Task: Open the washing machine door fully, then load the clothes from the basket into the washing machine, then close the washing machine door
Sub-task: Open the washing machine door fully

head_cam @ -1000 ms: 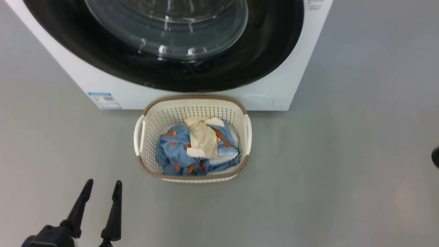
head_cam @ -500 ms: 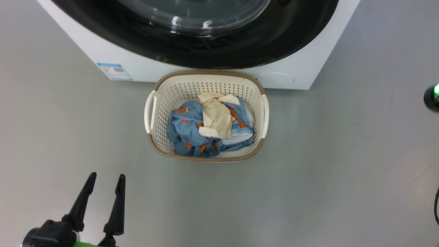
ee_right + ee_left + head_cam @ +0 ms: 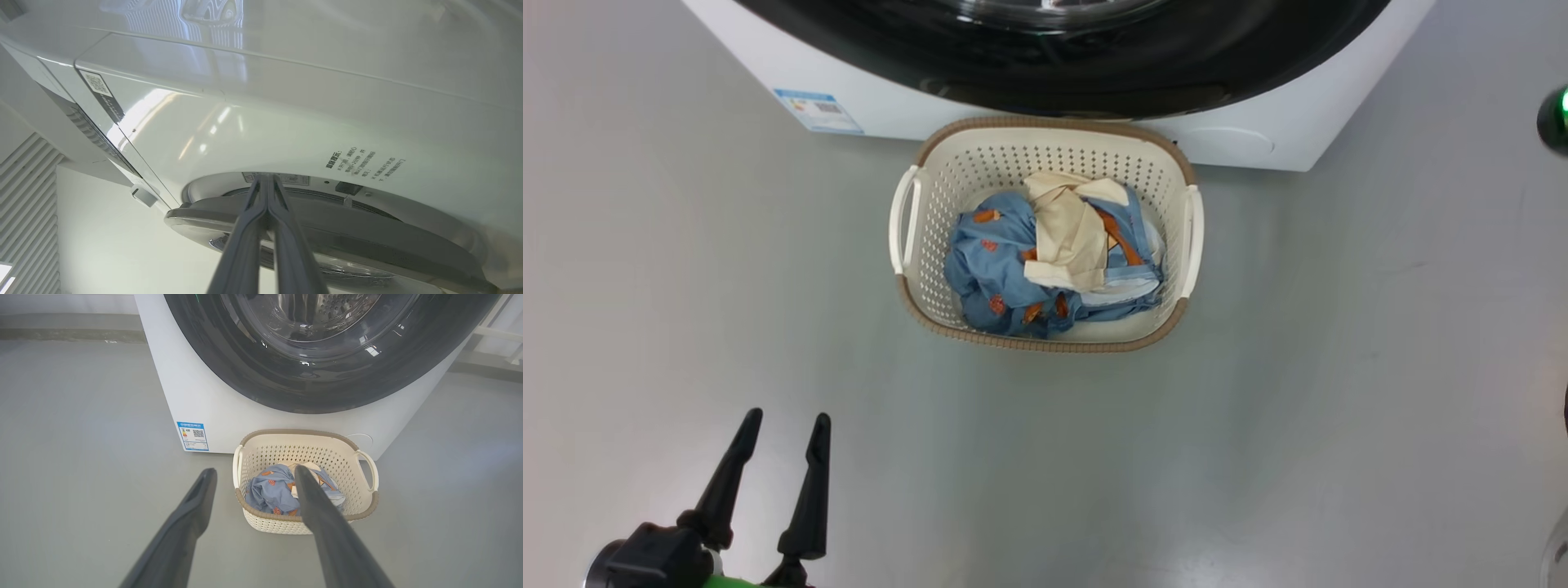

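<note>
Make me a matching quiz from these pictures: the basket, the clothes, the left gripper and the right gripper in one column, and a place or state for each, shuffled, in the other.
Column one:
1 basket
2 clothes
3 left gripper
4 right gripper

Column two:
A shut, fingers pressed together
B heaped inside the basket
C open, above the grey floor
D on the floor, right before the washing machine

Pairs: 1-D, 2-B, 3-C, 4-A
</note>
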Motion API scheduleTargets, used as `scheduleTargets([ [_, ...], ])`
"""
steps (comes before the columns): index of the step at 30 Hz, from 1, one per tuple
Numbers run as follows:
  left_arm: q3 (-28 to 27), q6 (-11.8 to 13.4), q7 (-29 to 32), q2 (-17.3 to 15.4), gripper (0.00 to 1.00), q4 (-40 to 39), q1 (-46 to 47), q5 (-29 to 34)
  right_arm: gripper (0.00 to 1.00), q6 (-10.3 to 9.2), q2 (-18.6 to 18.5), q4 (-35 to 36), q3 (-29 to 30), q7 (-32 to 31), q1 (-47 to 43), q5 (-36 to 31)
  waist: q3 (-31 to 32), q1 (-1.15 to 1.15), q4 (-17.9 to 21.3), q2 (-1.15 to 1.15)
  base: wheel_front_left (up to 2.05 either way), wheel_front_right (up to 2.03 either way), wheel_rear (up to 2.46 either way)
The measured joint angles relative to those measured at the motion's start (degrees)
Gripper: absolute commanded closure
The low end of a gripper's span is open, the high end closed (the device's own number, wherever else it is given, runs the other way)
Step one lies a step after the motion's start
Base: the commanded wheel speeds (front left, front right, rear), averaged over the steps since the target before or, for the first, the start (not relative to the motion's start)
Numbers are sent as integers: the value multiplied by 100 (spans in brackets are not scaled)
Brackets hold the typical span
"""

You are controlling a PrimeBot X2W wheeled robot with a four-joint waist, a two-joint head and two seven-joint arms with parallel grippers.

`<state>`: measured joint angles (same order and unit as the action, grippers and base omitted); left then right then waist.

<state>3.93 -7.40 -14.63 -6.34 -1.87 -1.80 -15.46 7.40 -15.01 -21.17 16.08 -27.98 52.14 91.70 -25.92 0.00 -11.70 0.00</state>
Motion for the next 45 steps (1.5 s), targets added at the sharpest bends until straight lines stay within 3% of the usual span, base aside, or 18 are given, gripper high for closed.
scheduleTargets([
  [20,89,0,0,77,0,-83,-10,-2,100,0,-188,-110,-438,-230,893,-240,-489,0,-281,0,0,0,0],
  [45,166,0,0,365,0,-119,-10,18,100,0,-485,-370,-982,-430,1169,-353,-687,0,-405,0,0,0,0],
])
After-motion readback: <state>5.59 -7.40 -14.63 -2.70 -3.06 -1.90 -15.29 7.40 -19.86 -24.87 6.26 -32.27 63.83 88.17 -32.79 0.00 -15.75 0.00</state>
